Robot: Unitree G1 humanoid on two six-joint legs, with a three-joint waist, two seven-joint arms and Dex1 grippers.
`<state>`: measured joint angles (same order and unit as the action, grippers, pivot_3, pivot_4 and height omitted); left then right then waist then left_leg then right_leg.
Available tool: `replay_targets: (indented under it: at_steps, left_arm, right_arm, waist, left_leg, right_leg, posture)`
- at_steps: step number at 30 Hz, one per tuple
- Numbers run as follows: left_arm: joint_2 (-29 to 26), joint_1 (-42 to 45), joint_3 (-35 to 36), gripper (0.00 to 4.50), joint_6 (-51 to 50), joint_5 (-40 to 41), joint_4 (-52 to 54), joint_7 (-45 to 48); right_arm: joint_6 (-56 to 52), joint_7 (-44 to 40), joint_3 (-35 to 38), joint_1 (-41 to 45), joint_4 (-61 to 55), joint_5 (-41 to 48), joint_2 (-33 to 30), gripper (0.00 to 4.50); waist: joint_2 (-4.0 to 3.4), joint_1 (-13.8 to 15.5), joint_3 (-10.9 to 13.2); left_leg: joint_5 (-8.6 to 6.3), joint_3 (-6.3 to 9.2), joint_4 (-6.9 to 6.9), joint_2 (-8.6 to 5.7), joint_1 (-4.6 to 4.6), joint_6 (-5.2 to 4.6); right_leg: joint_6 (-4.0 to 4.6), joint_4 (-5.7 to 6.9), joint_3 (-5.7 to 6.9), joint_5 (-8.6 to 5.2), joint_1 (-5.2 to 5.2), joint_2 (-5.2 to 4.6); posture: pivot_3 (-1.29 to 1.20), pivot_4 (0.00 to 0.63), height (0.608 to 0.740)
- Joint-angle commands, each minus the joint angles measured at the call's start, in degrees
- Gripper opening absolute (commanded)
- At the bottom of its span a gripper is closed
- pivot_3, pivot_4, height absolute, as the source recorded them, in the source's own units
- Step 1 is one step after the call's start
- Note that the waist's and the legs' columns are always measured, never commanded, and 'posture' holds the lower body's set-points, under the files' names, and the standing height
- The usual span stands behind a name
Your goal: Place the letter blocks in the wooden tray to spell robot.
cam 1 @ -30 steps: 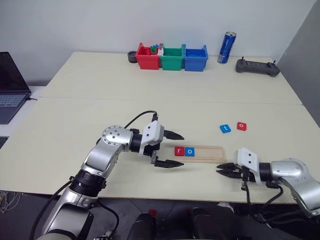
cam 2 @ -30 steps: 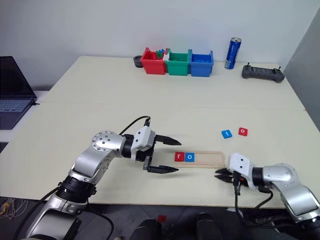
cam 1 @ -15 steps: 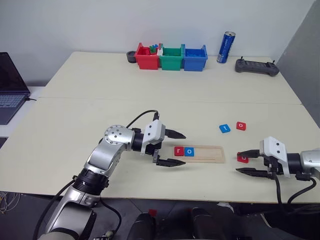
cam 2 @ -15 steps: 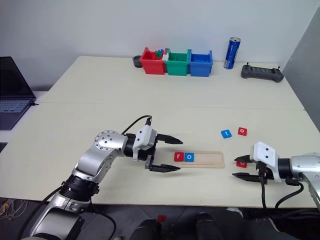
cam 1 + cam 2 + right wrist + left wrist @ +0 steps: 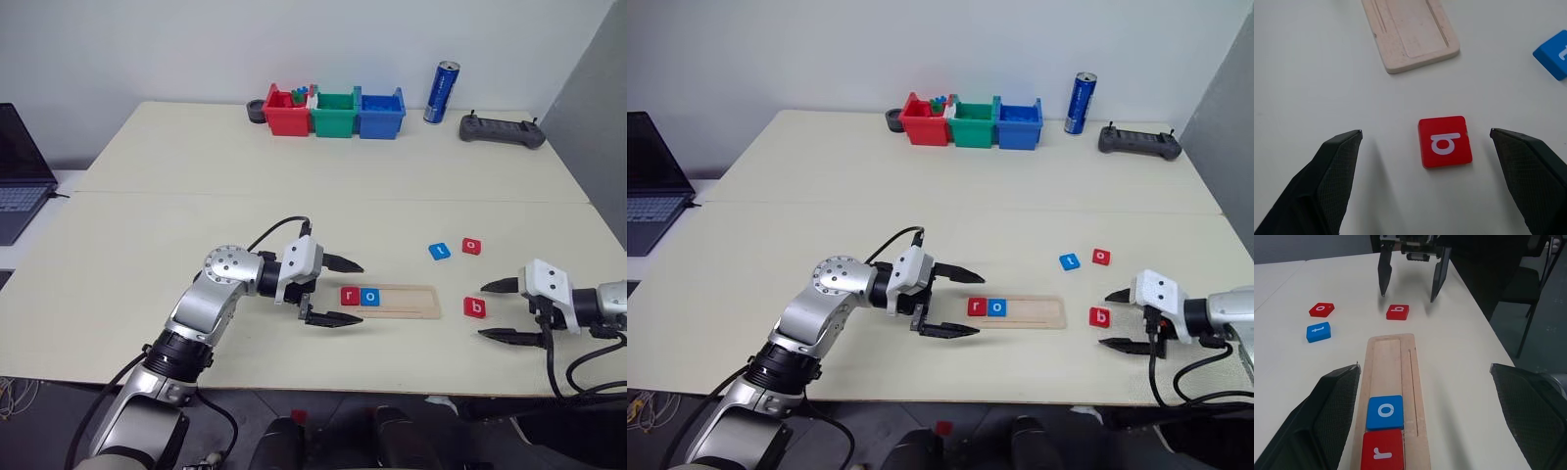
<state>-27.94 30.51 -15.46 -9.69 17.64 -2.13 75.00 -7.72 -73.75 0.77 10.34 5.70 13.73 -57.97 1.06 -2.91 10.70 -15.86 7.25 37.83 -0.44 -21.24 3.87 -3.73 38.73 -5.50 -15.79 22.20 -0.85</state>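
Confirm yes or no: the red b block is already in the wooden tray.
No. The red b block lies on the table, apart from the wooden tray, between the open right end effector's fingers.

wooden tray: long narrow pale-wood strip (image 5: 392, 299), light tan, plain grain
first tile in tray: small flat red square (image 5: 351, 296) with white "r"
second tile in tray: small flat blue square (image 5: 370, 296) with white "o"
loose tile beside tray end: small flat red square (image 5: 474, 307) with white "b"
loose pair beyond tray: blue square tile (image 5: 440, 251) with white "t"; red square tile (image 5: 472, 245) with white "o"
table: wide flat tabletop (image 5: 294, 196), pale cream, unpatterned
plastic bins: red bin (image 5: 289, 111), green bin (image 5: 336, 112), blue bin (image 5: 382, 113)
can: tall cylindrical drink can (image 5: 446, 93), blue with silver top
controller: flat handheld controller (image 5: 502, 130), dark grey
laptop: open laptop (image 5: 20, 166), black screen, grey keyboard
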Motion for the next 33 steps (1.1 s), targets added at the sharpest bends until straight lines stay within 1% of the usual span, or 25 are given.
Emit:
replay_targets:
  at_steps: [1, 6, 14, 17, 20, 23, 24, 29, 33]
  left_arm:
    - [0.03, 0.29, 0.48, 4.50, 0.19, 0.31, 1.94, -0.39]
    - [-0.65, -0.60, 0.79, 4.50, -0.17, 0.61, 2.98, -0.73]
    - [-1.55, -1.23, 0.44, 4.50, -0.47, 1.49, 4.66, 0.74]
    - [-1.61, -1.16, 0.61, 4.50, -0.55, 1.31, 4.48, 0.79]
    - [-1.58, -1.08, 0.82, 4.50, -0.22, 0.86, 3.97, 0.62]
    - [-1.65, -1.13, 0.97, 4.50, -0.19, 0.81, 3.89, 0.49]
    - [-1.67, -1.16, 1.04, 4.50, -0.09, 0.73, 3.84, 0.37]
    - [-2.20, -1.47, 1.99, 4.50, 0.02, 0.72, 3.94, -0.49]
    - [-4.65, -3.21, 3.28, 4.50, 1.09, 0.72, 3.82, -0.35]
  right_arm:
    - [1.52, -0.41, -1.31, 2.18, 2.01, -1.69, 0.69, 4.46]
    - [2.78, -0.07, -3.13, 4.00, 3.80, -3.52, 1.53, 4.46]
    - [1.03, -1.25, -4.01, 5.95, 7.55, -3.46, 2.33, 4.46]
    - [0.78, -0.99, -3.93, 6.77, 8.43, -3.53, 2.97, 3.86]
    - [0.13, -1.15, -3.69, 7.20, 8.43, -3.26, 3.25, 2.85]
    - [-0.22, -1.52, -3.40, 7.22, 7.96, -2.96, 3.14, 1.70]
    - [-0.49, -1.74, -3.29, 7.35, 7.70, -2.69, 3.14, 1.44]
    - [-3.78, -1.89, -3.73, 10.06, 3.16, -1.38, 4.16, 1.46]
    - [-8.14, -1.36, -5.18, 14.19, -1.84, -0.17, 7.31, 1.46]
  waist:
    - [0.00, 0.01, 0.00]
    - [-0.01, -0.03, 0.00]
    - [-0.03, -0.04, 0.02]
    - [-0.03, -0.10, 0.02]
    - [-0.03, -0.12, 0.02]
    - [-0.03, -0.12, 0.02]
    - [-0.03, -0.12, 0.02]
    - [-0.05, -0.38, 0.03]
    - [-0.07, -0.75, 0.04]
  left_leg:
    - [0.00, 0.01, 0.00, 0.00, 0.00, 0.00]
    - [0.00, 0.00, 0.00, -0.01, -0.01, 0.00]
    - [0.00, 0.00, 0.00, -0.01, -0.01, 0.00]
    - [0.00, -0.01, -0.01, 0.00, -0.01, 0.00]
    - [0.00, 0.01, 0.00, -0.01, -0.01, 0.00]
    - [0.00, 0.00, 0.00, -0.01, -0.01, 0.00]
    - [0.00, 0.00, -0.01, -0.01, -0.01, 0.00]
    - [0.00, 0.00, -0.01, 0.00, -0.01, 0.00]
    - [0.00, 0.02, -0.03, 0.03, 0.01, 0.00]
  right_leg:
    - [0.00, 0.00, 0.01, 0.00, 0.00, 0.00]
    - [0.06, 0.00, 0.00, 0.04, 0.00, -0.02]
    - [0.06, 0.00, 0.01, 0.04, 0.00, -0.02]
    - [0.06, 0.00, 0.00, 0.04, 0.01, -0.02]
    - [0.06, 0.00, 0.01, 0.04, 0.01, -0.02]
    - [0.06, 0.00, 0.01, 0.04, 0.01, -0.02]
    - [0.06, 0.00, 0.01, 0.04, 0.01, -0.02]
    - [0.06, 0.00, 0.00, 0.04, 0.01, -0.02]
    - [0.05, 0.03, 0.00, 0.03, 0.03, 0.02]
  posture:
    - [0.00, 0.150, 0.740]
    - [0.00, 0.150, 0.740]
    - [0.00, 0.150, 0.740]
    - [0.00, 0.150, 0.740]
    - [0.00, 0.150, 0.740]
    - [0.00, 0.150, 0.740]
    - [0.00, 0.150, 0.740]
    - [0.00, 0.150, 0.740]
    - [0.00, 0.150, 0.740]
